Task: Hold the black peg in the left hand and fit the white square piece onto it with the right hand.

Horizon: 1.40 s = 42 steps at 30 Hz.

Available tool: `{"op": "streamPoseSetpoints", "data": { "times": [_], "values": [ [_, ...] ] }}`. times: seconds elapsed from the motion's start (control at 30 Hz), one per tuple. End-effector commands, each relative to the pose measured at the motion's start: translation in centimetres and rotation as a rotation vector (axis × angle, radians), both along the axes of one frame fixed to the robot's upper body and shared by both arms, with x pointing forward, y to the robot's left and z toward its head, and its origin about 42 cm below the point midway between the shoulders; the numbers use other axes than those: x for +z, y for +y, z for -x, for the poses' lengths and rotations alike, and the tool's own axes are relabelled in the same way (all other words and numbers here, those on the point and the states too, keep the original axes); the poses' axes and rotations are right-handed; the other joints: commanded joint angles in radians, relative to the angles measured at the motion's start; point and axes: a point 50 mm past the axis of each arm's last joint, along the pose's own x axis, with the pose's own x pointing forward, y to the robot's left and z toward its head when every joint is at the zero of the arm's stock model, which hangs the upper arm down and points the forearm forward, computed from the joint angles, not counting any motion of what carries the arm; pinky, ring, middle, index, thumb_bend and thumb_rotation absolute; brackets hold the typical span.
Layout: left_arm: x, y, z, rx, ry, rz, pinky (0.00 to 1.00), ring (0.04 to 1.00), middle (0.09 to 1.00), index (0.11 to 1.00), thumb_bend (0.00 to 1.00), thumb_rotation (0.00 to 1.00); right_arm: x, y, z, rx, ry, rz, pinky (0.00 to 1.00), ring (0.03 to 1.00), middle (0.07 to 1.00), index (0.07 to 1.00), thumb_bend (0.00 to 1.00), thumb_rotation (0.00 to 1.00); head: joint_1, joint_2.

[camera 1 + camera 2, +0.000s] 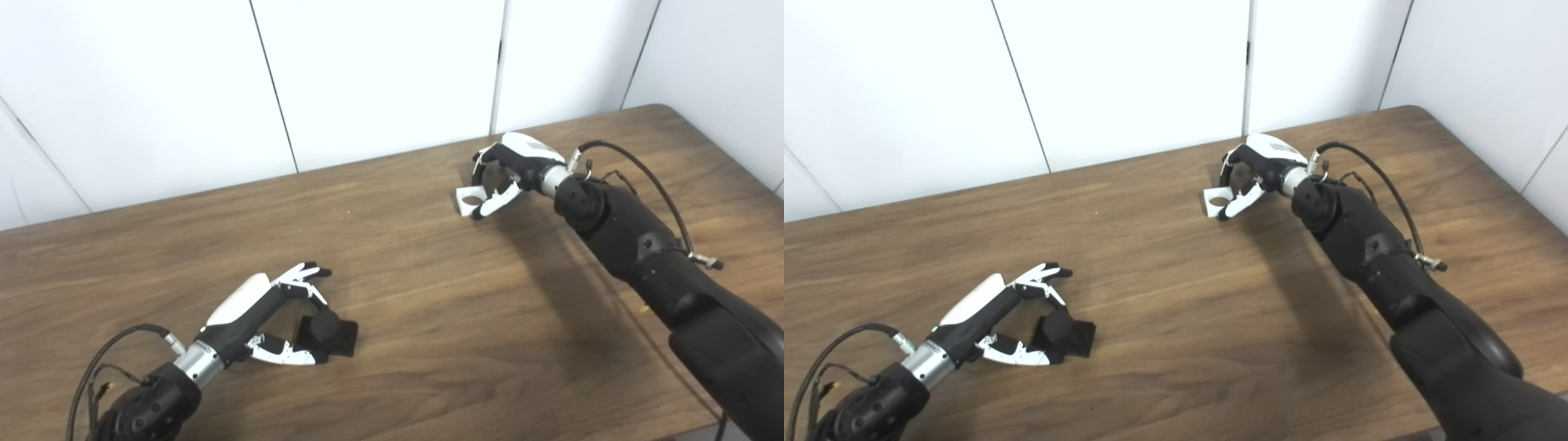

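A long wooden table (429, 294) runs the width of the room under plain white wall panels (380, 73), and the robot's two dark arms reach across it from the near edge. The right arm (643, 257), thick and black with a loose cable looped along its top, stretches toward the far side of the table, well apart from the left arm (153, 398), which lies low near the front corner. The right hand (505, 174) has its fingers curled over and the thumb brought up beneath them — pinched between the fingertips, at the hand's outer end, is the white square piece (470, 199), its round hole facing up; whether the piece touches the tabletop or sits just clear of it cannot be told from here. The left hand (278, 318) is partly open around the black peg (327, 334), upper fingers arched above it and the thumb lying along the table just beside it — the thumb tip looks to be touching the peg's square base, but a firm grip cannot be made out. The peg itself rests on the table, a short round post standing on a flat black base, right between the fingertips and thumb.
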Motion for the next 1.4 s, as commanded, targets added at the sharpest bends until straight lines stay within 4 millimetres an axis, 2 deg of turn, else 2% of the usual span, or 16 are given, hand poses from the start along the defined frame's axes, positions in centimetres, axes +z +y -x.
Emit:
{"op": "streamPoseSetpoints", "data": {
  "times": [0.0,0.27,0.53,0.77,1.07,1.37],
  "values": [
    [-0.4,1.1,0.4,0.004,0.025,-0.079,0.94,0.981,0.923,0.492,0.52,0.07,0.0,0.4,-0.4,0.003,0.005,0.018,0.82,0.889,0.857,0.493,0.51,0.15,0.003,0.002],
    [-0.4,0.9,0.6,0.006,0.029,-0.073,0.92,0.980,0.919,0.492,0.52,0.07,-0.4,0.7,-0.5,0.006,0.010,0.033,0.81,0.884,0.852,0.492,0.52,0.15,0.007,0.003],
    [-0.5,0.9,0.6,0.008,0.033,-0.077,0.94,0.984,0.922,0.492,0.52,0.07,-0.6,0.6,-0.3,0.007,-0.019,0.029,0.83,0.886,0.822,0.484,0.52,0.14,0.008,0.004],
    [-0.5,0.9,0.4,0.005,0.033,-0.076,0.93,0.984,0.921,0.492,0.52,0.07,0.0,0.4,-0.1,0.012,-0.044,0.016,0.89,0.906,0.821,0.483,0.52,0.14,0.007,0.006],
    [-0.3,0.7,0.1,0.002,0.031,-0.085,0.95,0.984,0.921,0.492,0.52,0.07,0.9,0.5,0.2,0.029,-0.077,-0.005,0.88,0.899,0.815,0.483,0.52,0.14,0.015,0.009],
    [-0.3,0.7,-0.1,0.004,0.040,-0.089,0.95,0.986,0.924,0.492,0.52,0.07,2.8,1.3,0.6,0.083,-0.130,-0.019,0.86,0.884,0.817,0.483,0.52,0.14,0.015,0.008]
  ]
}}
